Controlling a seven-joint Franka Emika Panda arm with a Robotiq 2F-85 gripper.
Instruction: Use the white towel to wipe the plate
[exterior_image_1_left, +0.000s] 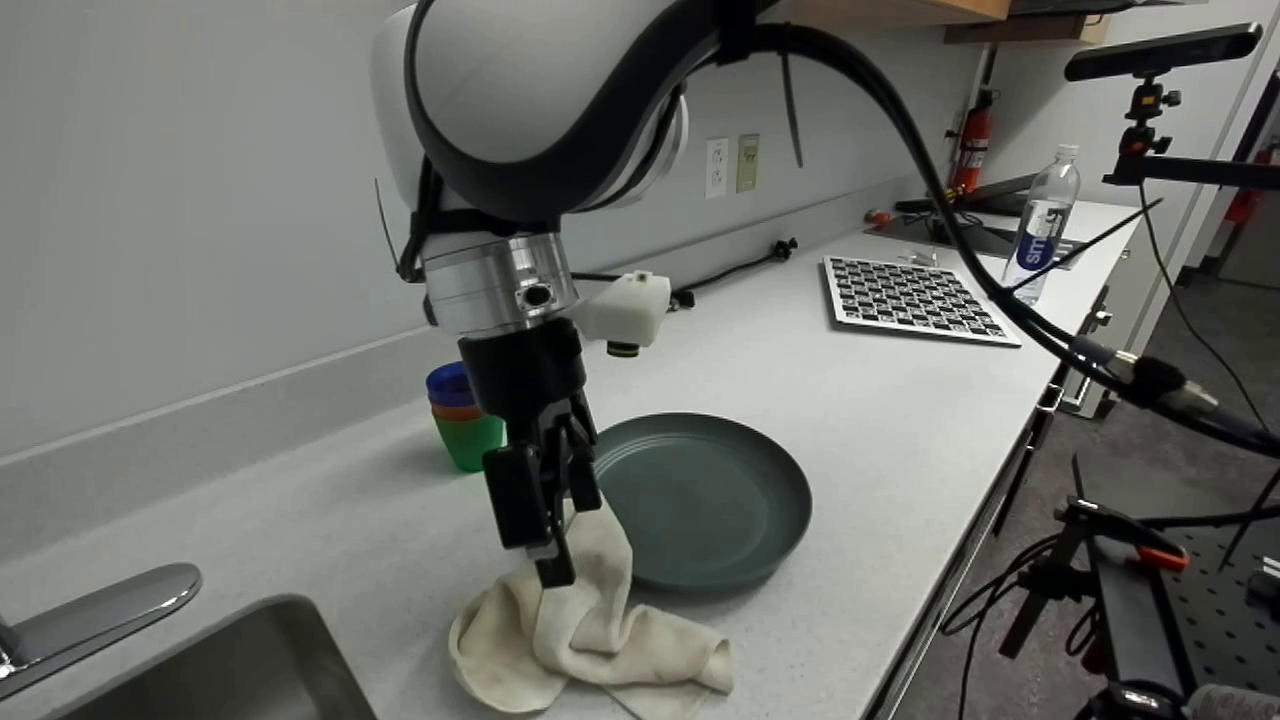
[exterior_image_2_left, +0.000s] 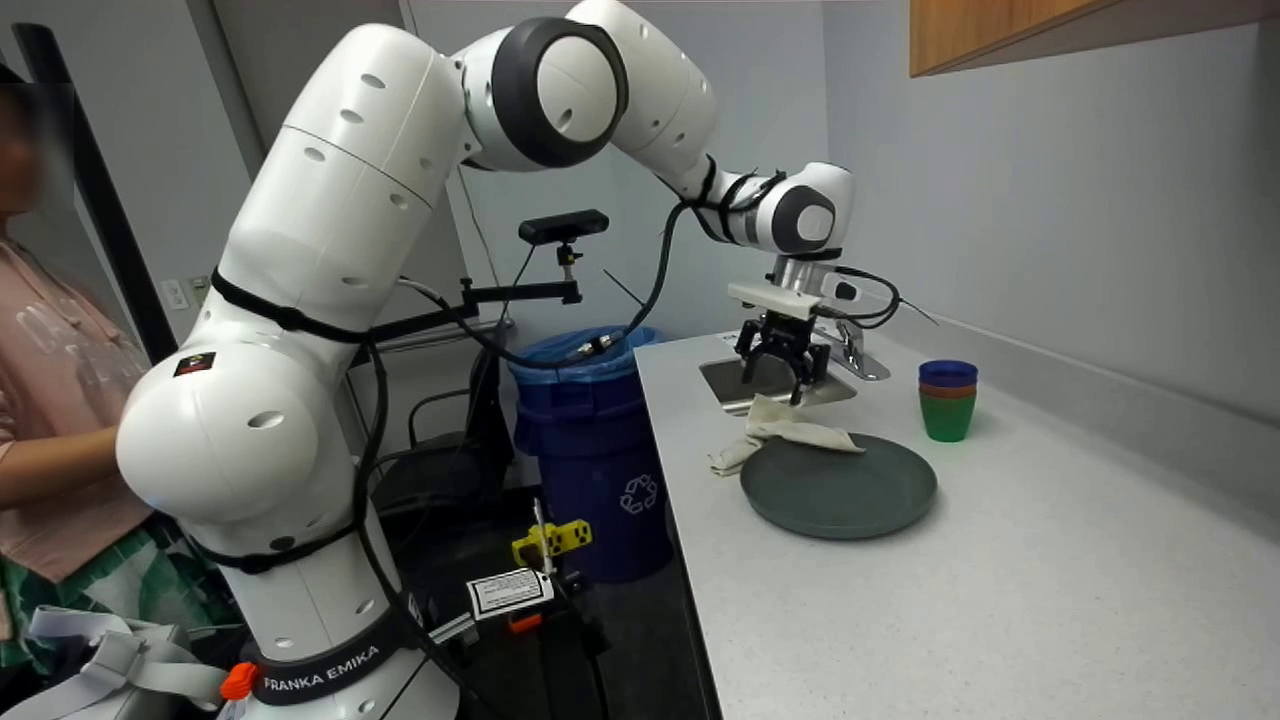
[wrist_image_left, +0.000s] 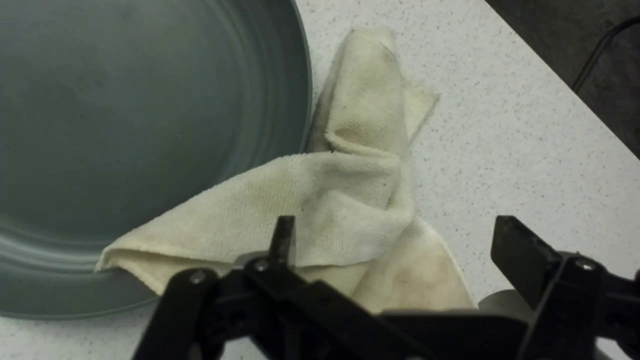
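Wrist view: the plate (wrist_image_left: 150, 110) is being overlapped by the towel (wrist_image_left: 350, 205), claw (wrist_image_left: 396, 229) parted; in both exterior views alone, cups (exterior_image_2_left: 948, 410) are being shown near the plate.

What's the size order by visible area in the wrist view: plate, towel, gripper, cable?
1. Plate: largest, though cut off at top and left.
2. Towel and gripper: unranked; areas look close, and the gripper is nearer the camera.
3. Cable: smallest, a thin strip at upper right.
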